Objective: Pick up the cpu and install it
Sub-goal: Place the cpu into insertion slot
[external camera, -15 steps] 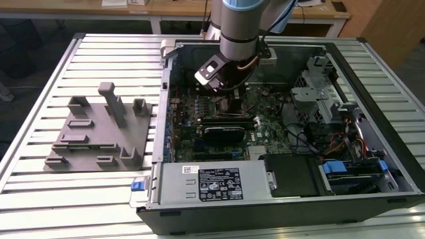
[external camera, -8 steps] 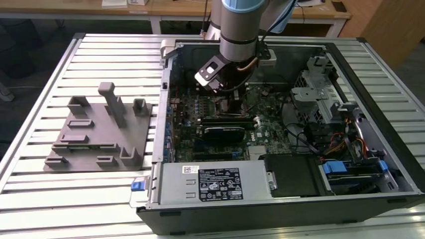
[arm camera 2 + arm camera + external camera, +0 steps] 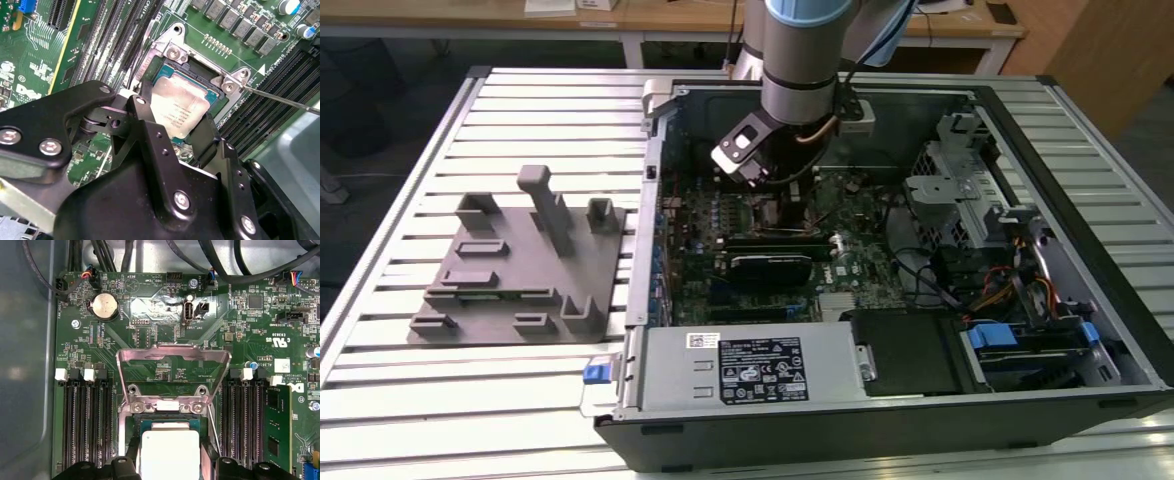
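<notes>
The cpu (image 3: pixel 177 112), a flat square chip with a silver-grey top, sits low over the black socket (image 3: pixel 220 97) on the green motherboard inside the open computer case (image 3: pixel 1067 130). My gripper (image 3: pixel 175 120) reaches down into the case, with one black finger against each of two opposite chip edges. In the first wrist view the cpu (image 3: pixel 170 455) lies between the fingertips (image 3: pixel 207 460) of the gripper (image 3: pixel 170 462). The socket's metal load plate (image 3: pixel 172 360) stands swung open beyond the chip. In the exterior view the gripper (image 3: pixel 774 195) hangs over the board's middle.
Memory slots (image 3: pixel 87 415) flank the socket on both sides, and one memory stick (image 3: pixel 277 425) is fitted. A thin metal lever (image 3: pixel 285 97) juts out beside the socket. A grey fixture plate (image 3: pixel 520 270) lies on the slatted table at the exterior view's left. A power supply (image 3: pixel 747 365) fills the case's near side.
</notes>
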You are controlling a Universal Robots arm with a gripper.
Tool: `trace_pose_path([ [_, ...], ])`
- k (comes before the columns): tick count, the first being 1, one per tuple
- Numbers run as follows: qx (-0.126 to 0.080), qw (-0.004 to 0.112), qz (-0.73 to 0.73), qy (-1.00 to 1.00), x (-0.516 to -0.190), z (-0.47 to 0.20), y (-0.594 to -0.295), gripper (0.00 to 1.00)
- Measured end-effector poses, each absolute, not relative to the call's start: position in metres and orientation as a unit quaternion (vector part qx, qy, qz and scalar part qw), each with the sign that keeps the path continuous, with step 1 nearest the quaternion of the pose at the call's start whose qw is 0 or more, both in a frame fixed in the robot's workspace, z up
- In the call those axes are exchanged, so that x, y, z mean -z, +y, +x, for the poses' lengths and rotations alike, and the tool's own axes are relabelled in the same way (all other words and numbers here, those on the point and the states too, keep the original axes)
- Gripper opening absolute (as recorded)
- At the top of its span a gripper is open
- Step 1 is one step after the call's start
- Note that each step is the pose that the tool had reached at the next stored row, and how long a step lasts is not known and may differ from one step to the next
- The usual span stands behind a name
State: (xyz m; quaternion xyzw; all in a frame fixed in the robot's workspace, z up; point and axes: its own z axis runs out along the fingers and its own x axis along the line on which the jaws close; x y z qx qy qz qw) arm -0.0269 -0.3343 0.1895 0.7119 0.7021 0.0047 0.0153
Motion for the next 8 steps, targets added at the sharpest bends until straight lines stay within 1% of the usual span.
trace_pose_path([
  [8, -0.005, 0.015, 0.712, 0.702, -0.1887, -0.0269, -0.3344, 0.55],
])
